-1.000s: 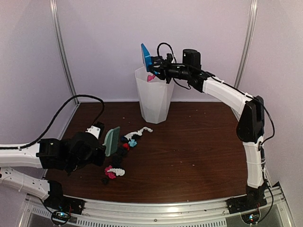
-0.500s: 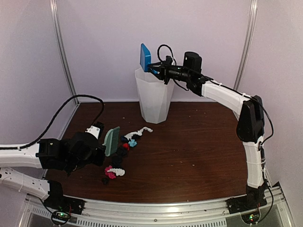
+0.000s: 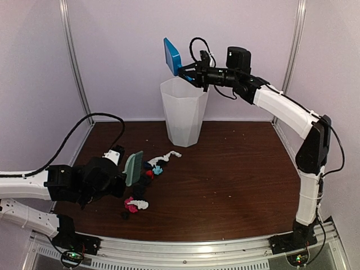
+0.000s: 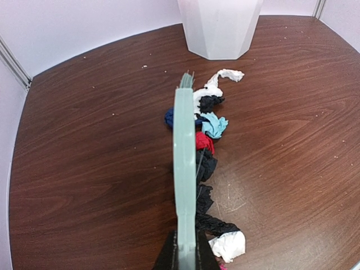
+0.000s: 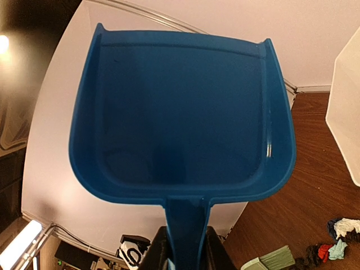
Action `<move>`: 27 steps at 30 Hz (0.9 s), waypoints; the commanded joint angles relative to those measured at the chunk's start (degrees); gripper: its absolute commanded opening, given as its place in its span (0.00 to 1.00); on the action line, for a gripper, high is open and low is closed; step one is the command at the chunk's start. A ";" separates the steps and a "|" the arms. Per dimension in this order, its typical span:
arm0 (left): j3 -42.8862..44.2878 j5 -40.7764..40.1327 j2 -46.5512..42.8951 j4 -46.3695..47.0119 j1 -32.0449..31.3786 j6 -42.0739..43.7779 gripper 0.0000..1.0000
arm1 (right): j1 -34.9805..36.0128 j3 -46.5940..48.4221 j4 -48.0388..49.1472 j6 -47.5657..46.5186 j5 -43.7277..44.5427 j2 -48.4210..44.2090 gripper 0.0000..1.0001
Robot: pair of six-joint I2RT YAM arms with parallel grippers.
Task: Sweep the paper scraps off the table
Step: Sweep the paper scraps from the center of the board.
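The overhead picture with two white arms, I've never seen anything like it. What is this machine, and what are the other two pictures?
It is two robot arms bolted to a table. The overhead view looks down from behind them; the other two come from a camera on each wrist. The left hand grips a green brush beside a row of paper scraps. The right hand holds an empty blue dustpan up by a white bin.
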 commanded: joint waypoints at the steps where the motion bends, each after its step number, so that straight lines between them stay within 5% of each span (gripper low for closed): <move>1: 0.37 0.11 0.39 3.88 0.37 -0.83 0.00 | 2.29 -0.09 -12.14 -14.66 1.35 -6.49 0.00; 12: 7.97 -0.73 5.62 6.42 3.44 2.25 0.00 | 9.57 -23.65 -24.57 -32.20 16.19 -26.29 0.00; 27: 18.46 13.71 20.55 13.64 25.61 17.11 0.00 | 19.13 -60.82 -21.65 -33.83 38.72 -51.98 0.00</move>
